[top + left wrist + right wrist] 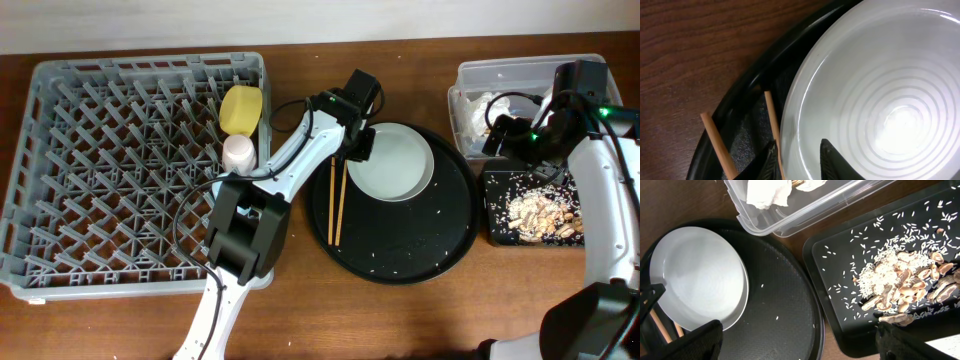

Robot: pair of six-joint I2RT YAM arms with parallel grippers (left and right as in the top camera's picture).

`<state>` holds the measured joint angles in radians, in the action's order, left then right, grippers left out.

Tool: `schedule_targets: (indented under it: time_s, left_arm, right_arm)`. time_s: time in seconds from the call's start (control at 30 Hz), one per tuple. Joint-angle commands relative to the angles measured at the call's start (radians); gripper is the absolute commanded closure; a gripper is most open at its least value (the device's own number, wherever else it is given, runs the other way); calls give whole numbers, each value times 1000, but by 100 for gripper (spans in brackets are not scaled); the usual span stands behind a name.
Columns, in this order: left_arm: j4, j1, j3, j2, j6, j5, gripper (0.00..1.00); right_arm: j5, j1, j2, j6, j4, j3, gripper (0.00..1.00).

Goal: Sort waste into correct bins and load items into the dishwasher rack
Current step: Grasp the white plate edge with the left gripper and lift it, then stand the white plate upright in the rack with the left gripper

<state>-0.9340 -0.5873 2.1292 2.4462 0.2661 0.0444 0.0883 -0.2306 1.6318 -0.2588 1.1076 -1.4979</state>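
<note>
The pale plate [392, 160] lies on the round black tray [400, 250], with two chopsticks [337, 200] to its left. My left gripper [358, 145] straddles the plate's left rim [790, 135], one finger outside by a chopstick [771, 112] and one inside, closing on the plate. My right gripper [498, 135] is open and empty [800, 342], hovering between the round tray and the bins. The clear tub [520, 68] holds white napkins [769, 192]. The shallow black tray [495, 225] holds tan scraps and rice [905, 290]. The yellow bowl [241, 110] and pink cup [238, 150] stand in the grey rack [140, 64]. The light-blue cup in the rack is mostly hidden behind my left arm.
A few white rice grains lie scattered on the round tray [780, 305]. The left arm's base [245, 235] sits in front of the rack's right part. Bare brown wood table shows along the front edge [400, 320].
</note>
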Motion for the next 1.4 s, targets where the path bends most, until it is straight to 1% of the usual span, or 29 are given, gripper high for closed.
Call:
schedule_targets:
  time_s: [0.0,0.13,0.17,0.2,0.23,0.27,0.37,0.43,0.53,0.57,0.6,0.73,0.8,0.9,0.93,0.97,1.07,1.1,1.13,1.17,1.27,1.37]
  left_arm:
    - [26,-6,-40,-4,3,-8,73]
    - [59,-6,-76,-4,3,-7,73]
    - [60,-6,-76,-4,4,-7,76]
    - [60,-6,-76,-4,11,-7,84]
    - [60,-7,-76,-4,11,-7,89]
    - [59,-7,-76,-4,11,-7,91]
    - [59,-8,-76,-4,11,-7,92]
    - [60,-8,-76,-5,11,-7,95]
    - [59,-8,-68,-14,11,14,96]
    - [59,-8,-68,-28,11,32,96]
    - [59,-8,-66,-50,10,39,99]
    - [59,-7,-66,-147,9,36,99]
    - [58,1,-64,-206,-14,4,99]
    - [27,35,-64,-342,-39,-161,99]
    - [27,50,-64,-387,-68,-218,99]
    - [27,70,-64,-447,-92,-310,99]
    - [44,121,-64,-587,-252,-652,99]
    - [54,129,-64,-603,-291,-770,99]
    - [73,149,-64,-609,-347,-937,99]
    - [77,173,-64,-607,-404,-1023,99]
    - [75,273,-66,-596,-605,-1032,99]
    - [95,329,-66,-562,-706,-1033,99]
  right_arm:
    - [10,-5,-7,-1,6,-11,2]
    - [10,-5,-7,-1,8,-11,2]
    - [10,-5,-7,-1,8,-11,2]
    - [10,-5,-7,-1,8,-11,1]
    - [10,-5,-7,-1,8,-11,2]
    - [10,-5,-7,-1,8,-11,2]
    - [10,-5,-7,-1,8,-11,2]
    - [9,-5,-7,-1,8,-11,2]
    - [9,-6,-7,-1,7,-11,2]
    - [9,-6,-7,-1,7,-11,2]
    - [9,-5,-7,-1,7,-11,2]
    - [9,-5,-7,-1,4,-11,2]
    - [9,-5,-7,-1,4,-11,2]
    - [9,-5,-7,-1,3,-11,2]
    - [10,-5,-7,-1,3,-11,2]
    - [10,-5,-7,-1,3,-11,1]
    - [10,-5,-7,-1,3,-11,2]
    - [10,-5,-7,-1,3,-11,2]
    - [9,-5,-7,-1,3,-11,2]
    - [9,-5,-7,-1,3,-11,1]
    - [9,-6,-7,-1,-9,-11,2]
    - [9,-6,-7,-1,-16,-11,2]
